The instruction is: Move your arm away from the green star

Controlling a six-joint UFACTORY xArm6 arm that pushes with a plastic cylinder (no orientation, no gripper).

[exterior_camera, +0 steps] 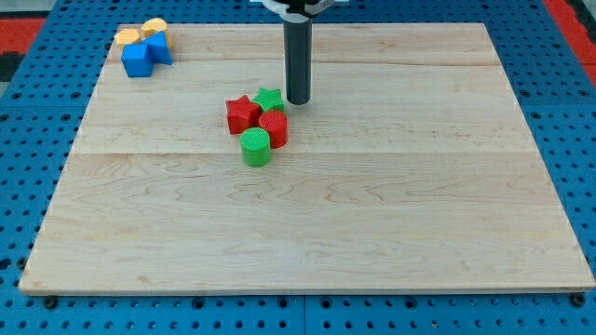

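Camera view: upright rod, my tip (pixel 298 100) just beside green star (pixel 269 99).

1 camera looks down at a slant from the near side of the tabletop (pixel 372 233), high enough to take in the whole wooden board and the blue pegboard (pixel 577 140) around it, its far edge running along the view's top.

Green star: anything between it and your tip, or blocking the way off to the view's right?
Nothing visible. My tip stands just to the view's right of the green star, close beside it with no block between. The red star, red cylinder and green cylinder lie on the view's left and below.
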